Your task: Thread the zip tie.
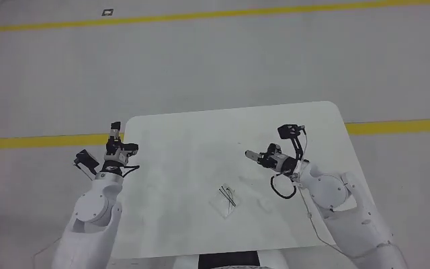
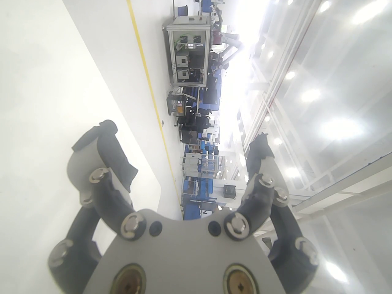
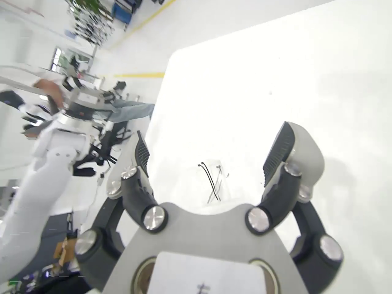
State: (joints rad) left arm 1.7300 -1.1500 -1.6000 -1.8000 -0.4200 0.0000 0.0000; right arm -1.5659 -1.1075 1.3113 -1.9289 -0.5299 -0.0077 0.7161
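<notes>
Top view: zip ties [image 1: 228,196] lie near the table's [image 1: 201,134] front edge, long axes roughly front-to-back. Beyond them to the right hovers the right gripper [image 1: 250,155], jaws apart, clearly nearer than the left gripper [image 1: 115,129], likewise spread, at the table's left edge.

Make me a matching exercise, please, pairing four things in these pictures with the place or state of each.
Things:
1. zip ties
2. left gripper
3. right gripper
4. far floor line

Descriptions:
A. yellow, beyond the table
B. jaws apart, by the table's left edge
C. thin, lying flat on the table near its front edge
D. jaws apart, above the table, to the right of the zip ties

Pairs: 1-C, 2-B, 3-D, 4-A.
</notes>
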